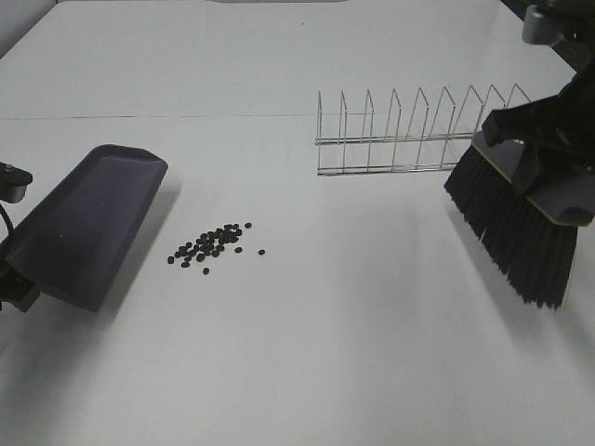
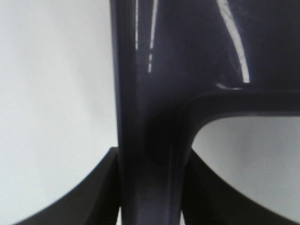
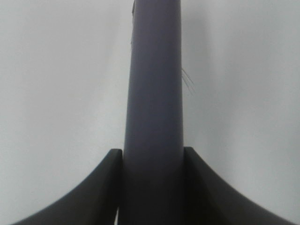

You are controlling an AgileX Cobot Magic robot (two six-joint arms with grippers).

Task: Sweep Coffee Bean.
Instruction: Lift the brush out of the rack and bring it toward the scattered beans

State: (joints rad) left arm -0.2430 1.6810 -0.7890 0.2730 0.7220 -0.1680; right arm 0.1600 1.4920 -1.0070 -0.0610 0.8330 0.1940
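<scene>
Dozens of coffee beans (image 1: 212, 243) are lying on the white table (image 1: 325, 372) in a loose cluster left of the middle. We are seeing its long axis running slantwise, from near left to far right, with one bean sitting apart on the right side.

Just beside them on the left, the purple-grey dustpan (image 1: 88, 223) is hanging tilted and casting a shadow beneath it. Its long axis is slanting the same way as the cluster, and its right edge is facing the beans without touching them. The left end effector (image 2: 152, 187) is pinching the dustpan's handle, with both dark fingers (image 2: 93, 197) pressing against its sides in the left wrist view.

Well apart on the right, the right end effector (image 3: 152, 187) is gripping the brush (image 1: 516, 218), clamping its handle from both sides. We are seeing the brush head slanting from far left to near right, its dark bristles pointing down and toward the near left. We cannot tell whether the tips are touching the table.

A wire rack (image 1: 409, 130) is standing behind, its long axis running left to right, and the brush is overlapping its right end in the high view.
</scene>
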